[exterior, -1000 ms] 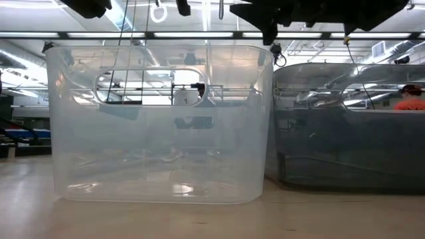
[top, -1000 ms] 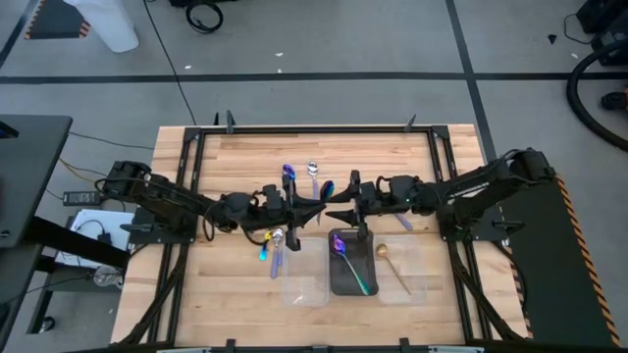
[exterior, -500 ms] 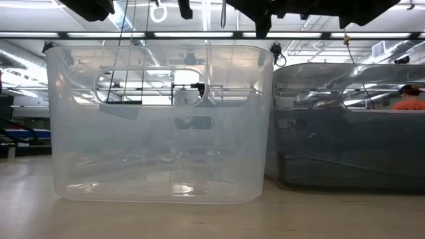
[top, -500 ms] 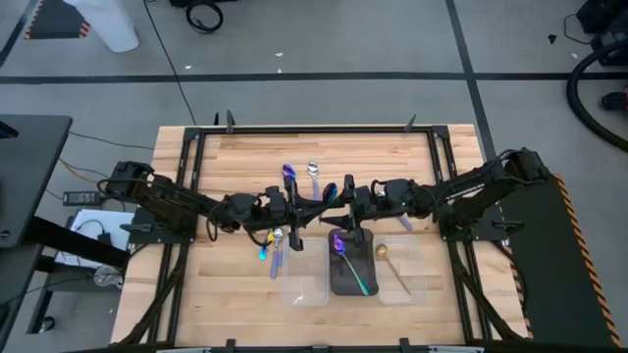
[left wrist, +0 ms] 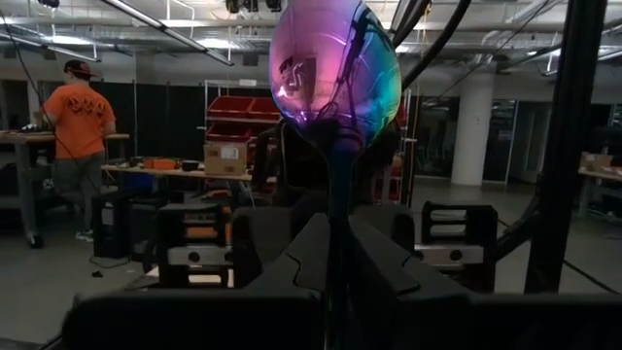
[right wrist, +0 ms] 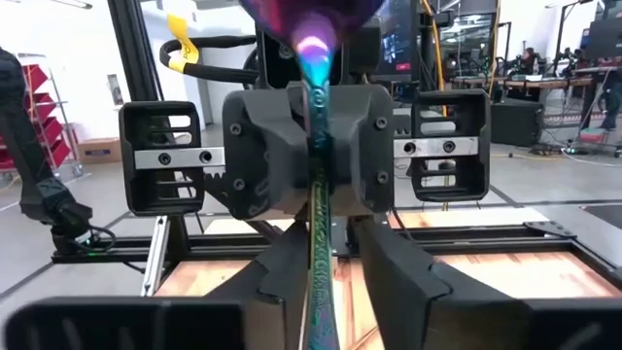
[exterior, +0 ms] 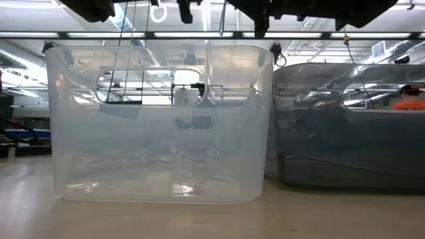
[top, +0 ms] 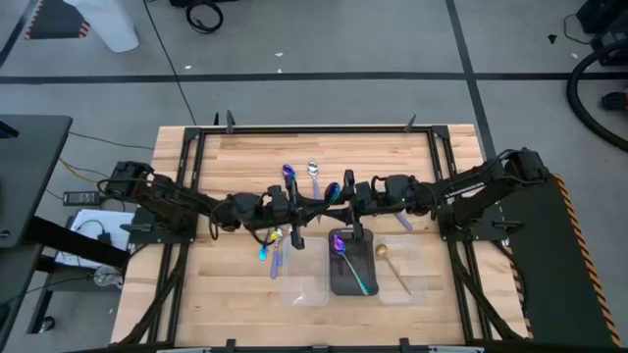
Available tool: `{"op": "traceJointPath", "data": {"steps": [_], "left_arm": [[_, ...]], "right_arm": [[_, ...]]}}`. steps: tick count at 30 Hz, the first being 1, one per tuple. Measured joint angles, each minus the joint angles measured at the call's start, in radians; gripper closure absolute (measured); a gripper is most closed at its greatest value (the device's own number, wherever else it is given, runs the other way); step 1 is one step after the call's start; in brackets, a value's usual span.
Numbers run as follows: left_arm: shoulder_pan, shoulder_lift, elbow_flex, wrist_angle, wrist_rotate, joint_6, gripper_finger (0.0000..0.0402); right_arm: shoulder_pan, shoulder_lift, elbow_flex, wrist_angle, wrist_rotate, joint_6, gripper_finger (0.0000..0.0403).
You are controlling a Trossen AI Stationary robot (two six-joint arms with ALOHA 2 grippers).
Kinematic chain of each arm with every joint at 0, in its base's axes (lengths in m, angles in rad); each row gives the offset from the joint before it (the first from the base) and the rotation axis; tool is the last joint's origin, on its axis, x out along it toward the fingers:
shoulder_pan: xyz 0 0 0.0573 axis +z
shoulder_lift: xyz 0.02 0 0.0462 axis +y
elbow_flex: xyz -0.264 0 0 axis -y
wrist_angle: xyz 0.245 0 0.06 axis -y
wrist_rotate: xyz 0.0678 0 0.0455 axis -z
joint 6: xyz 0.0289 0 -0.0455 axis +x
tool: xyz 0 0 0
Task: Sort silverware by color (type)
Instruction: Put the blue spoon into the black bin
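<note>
Both arms meet over the middle of the table. My left gripper (top: 316,203) is shut on an iridescent purple-blue spoon (top: 334,188) with a teal handle. My right gripper (top: 345,201) faces it, open, with its fingers (right wrist: 282,258) on either side of the handle's free end (right wrist: 317,272); whether they touch it I cannot tell. Other spoons lie on the wood: a purple-blue one (top: 287,174), a silver one (top: 313,171) and a few (top: 274,247) near the left gripper. One iridescent spoon (top: 349,263) lies in the dark tray and a gold one (top: 391,263) in the right clear tray. My left gripper pinches the spoon's handle just below the bowl (right wrist: 316,131) between its two fingers (left wrist: 301,248), coming level from the table's left. The spoon is lifted clear of the table. Its bowl (left wrist: 335,68) stands above the fingers and its teal handle reaches down toward the right gripper.
Three trays stand side by side at the near edge: a clear one (top: 304,284), a dark one (top: 339,284) and another clear one (top: 412,279). The low view looks through the clear tray (exterior: 159,119) and the dark tray (exterior: 345,126). A person in orange (left wrist: 83,117) stands in the room behind.
My right gripper has hardly moved, but its fingers have been closing and now flank the handle. The left gripper has kept the spoon lifted in about the same place.
</note>
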Motion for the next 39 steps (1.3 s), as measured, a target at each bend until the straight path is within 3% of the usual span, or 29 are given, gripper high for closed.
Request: {"op": "traceJointPath", "data": {"steps": [7,14,20,26,32,39], "left_arm": [[0.022,-0.002,0.000,-0.052,0.002,-0.011,0.0370],[0.033,-0.001,0.000,-0.081,0.000,-0.031,0.0361],[0.034,-0.002,0.000,-0.099,0.000,-0.031,0.0290],[0.022,-0.076,0.000,-0.257,0.005,-0.037,0.0237],[-0.016,-0.183,0.001,-0.500,0.018,-0.054,0.0237],[-0.038,-0.270,0.002,-0.768,0.004,-0.072,0.0241]], "right_arm": [[-0.003,0.002,-0.001,-0.011,0.006,-0.019,0.0374],[-0.020,-0.006,-0.001,-0.074,0.017,0.021,0.0379],[-0.023,-0.014,0.000,-0.126,0.059,0.074,0.0375],[-0.012,-0.015,0.000,-0.164,0.086,0.128,0.0374],[0.021,-0.024,0.000,-0.262,0.279,0.195,0.0372],[0.084,-0.024,0.000,-0.326,0.427,0.340,0.0372]]}}
